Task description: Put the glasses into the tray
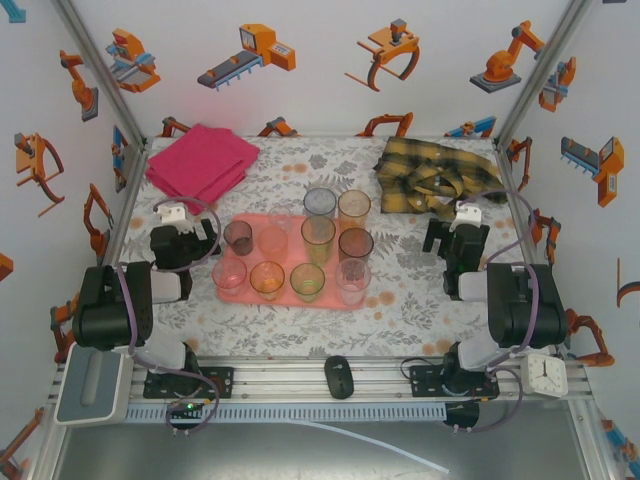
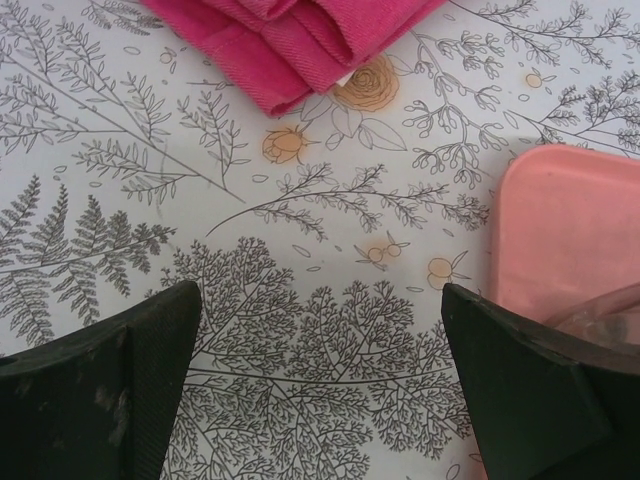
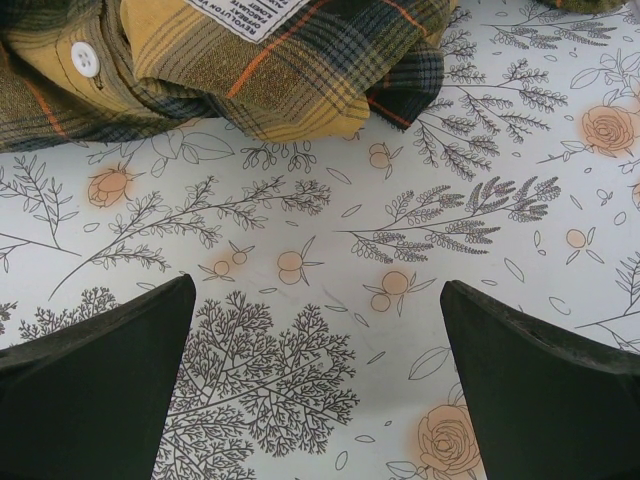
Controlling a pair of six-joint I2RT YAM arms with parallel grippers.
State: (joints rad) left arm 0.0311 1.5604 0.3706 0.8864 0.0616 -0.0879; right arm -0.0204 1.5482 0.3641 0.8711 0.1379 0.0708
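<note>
Placing looks done: the glasses (image 1: pixel 318 238) stand on the tray (image 1: pixel 293 220), mid-bench (image 1: pixel 400 310), though I cannot tell whether the far two sit inside its rim. Left hand (image 2: pixel 320 340) and right hand (image 3: pixel 315 340) gape wide, empty. Next: check that pair.

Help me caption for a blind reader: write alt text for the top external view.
About ten tinted glasses stand clustered on a salmon-pink tray mid-table. The left gripper and right gripper flank it, jaws open; a magenta cloth lies back-left, a plaid shirt back-right.
</note>
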